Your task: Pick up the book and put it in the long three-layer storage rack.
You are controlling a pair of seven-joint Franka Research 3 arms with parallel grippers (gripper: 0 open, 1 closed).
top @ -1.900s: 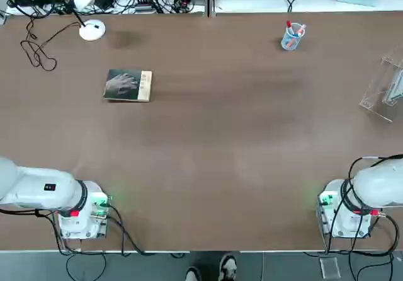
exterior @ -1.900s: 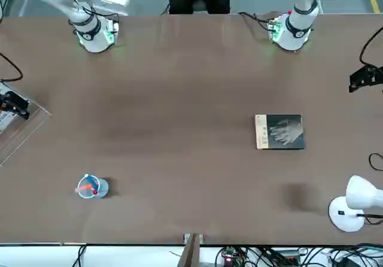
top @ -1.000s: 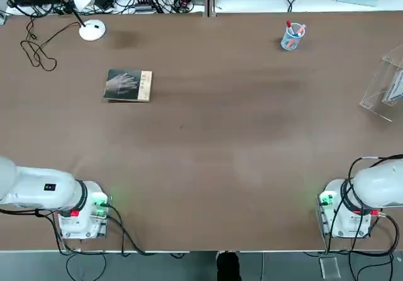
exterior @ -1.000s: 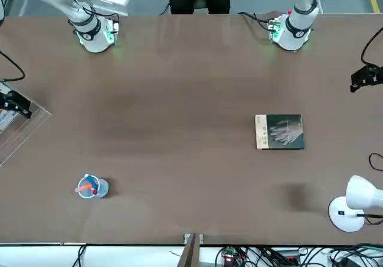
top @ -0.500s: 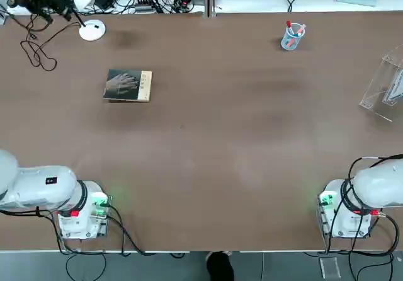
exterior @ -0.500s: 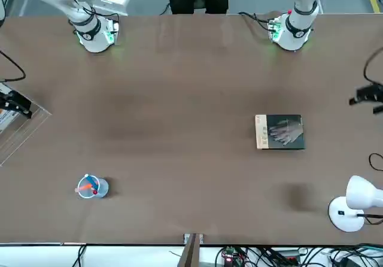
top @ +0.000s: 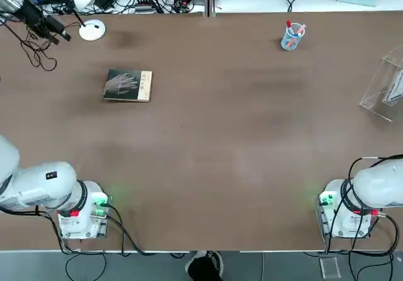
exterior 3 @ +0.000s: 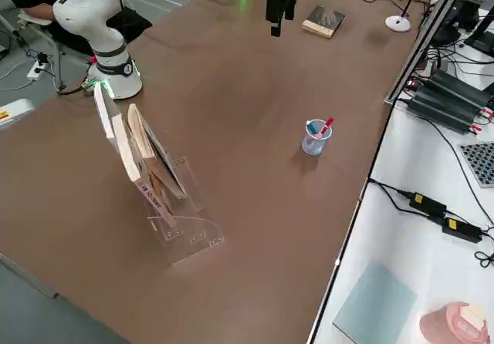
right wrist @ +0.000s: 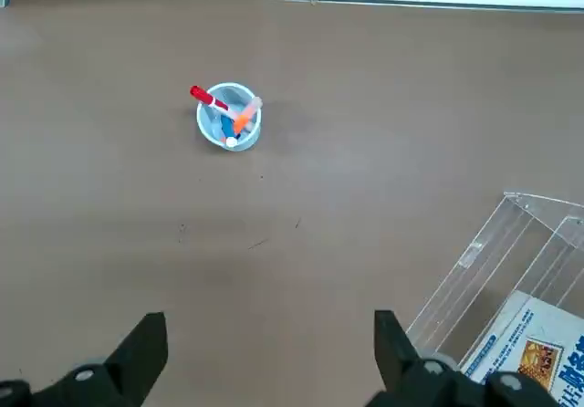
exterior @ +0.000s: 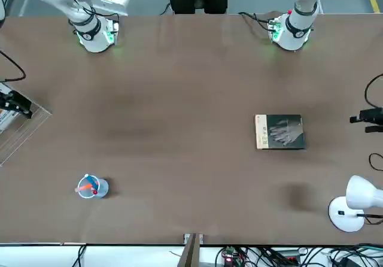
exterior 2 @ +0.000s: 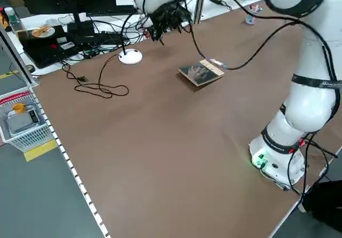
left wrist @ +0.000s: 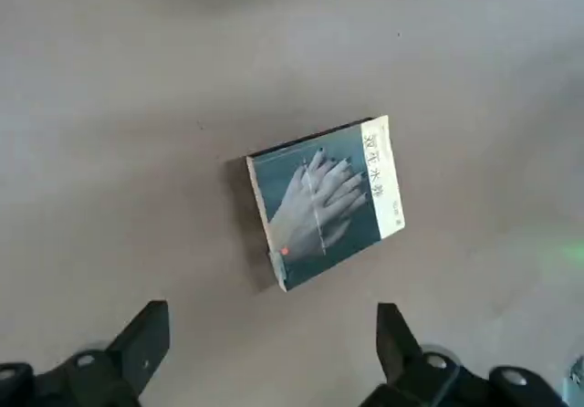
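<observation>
The brown table (top: 208, 142) carries everything the job needs, and nothing of the job itself is done yet. The long three-layer storage rack (exterior 3: 154, 178), clear acrylic with a few printed items already leaning in its slanted tiers, stands at the robot's right edge of the table, well apart from the book (top: 128, 85), which lies flat with its cover up on the far left part of the table. The left gripper (left wrist: 269, 352) hangs in the air above that side, fingers spread wide and empty; in its wrist view the book sits beyond the two fingertips, turned at an angle to them and touched by neither. The right gripper (right wrist: 265, 352) is parked high near its own base, likewise spread wide and empty, looking down on a corner of the rack and the small clear pen cup (right wrist: 228, 115) with its red pen. As I judge it, the approach is the step in hand; still to come are the descent, the grasp, the carry across the whole table and the placing into a tier.
</observation>
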